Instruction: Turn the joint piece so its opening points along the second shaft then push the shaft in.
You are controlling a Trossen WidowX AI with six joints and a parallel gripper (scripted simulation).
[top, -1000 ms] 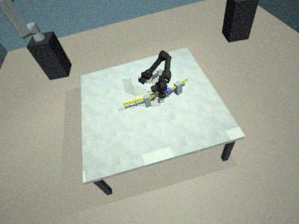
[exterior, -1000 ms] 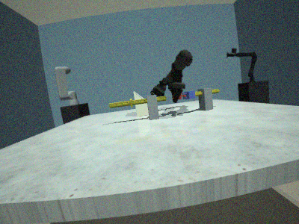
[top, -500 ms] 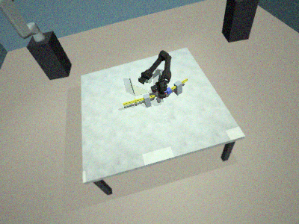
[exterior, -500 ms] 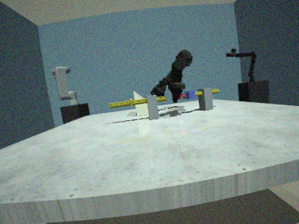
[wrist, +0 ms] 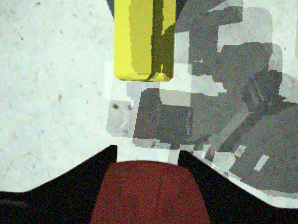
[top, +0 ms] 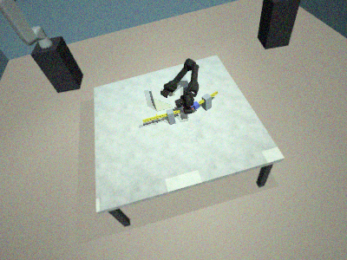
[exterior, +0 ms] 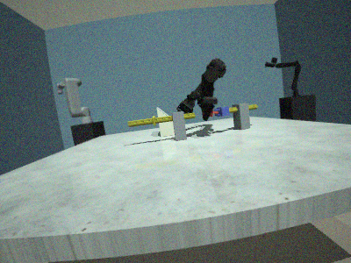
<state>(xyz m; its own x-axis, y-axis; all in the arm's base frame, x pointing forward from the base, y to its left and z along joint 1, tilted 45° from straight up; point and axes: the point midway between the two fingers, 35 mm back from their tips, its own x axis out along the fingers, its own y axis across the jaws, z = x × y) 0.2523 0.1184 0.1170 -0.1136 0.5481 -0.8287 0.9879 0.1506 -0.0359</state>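
My gripper (top: 187, 111) (exterior: 206, 117) (wrist: 148, 154) is shut on the red joint piece (exterior: 215, 113) (wrist: 150, 192), which fills the space between its black fingers. A blue hinge part (top: 196, 105) (exterior: 224, 111) sits behind it on the end of the first yellow shaft (top: 214, 94) (exterior: 253, 106). That shaft runs through a grey block (top: 207, 102) (exterior: 242, 118). The second yellow shaft (top: 152, 119) (exterior: 140, 122) (wrist: 134, 40) lies through the other block (top: 171, 117) (exterior: 180, 128). In the wrist view its end faces the red piece, nearly in line, with a gap between them. The joint's opening is not visible.
A pale angled panel (top: 162, 105) (exterior: 165, 127) stands behind the second shaft, near my arm. All stands on a white marbled table (top: 130, 165) (exterior: 175, 188). Two dark pedestals (top: 61, 67) (top: 278, 26) stand on the floor beyond it.
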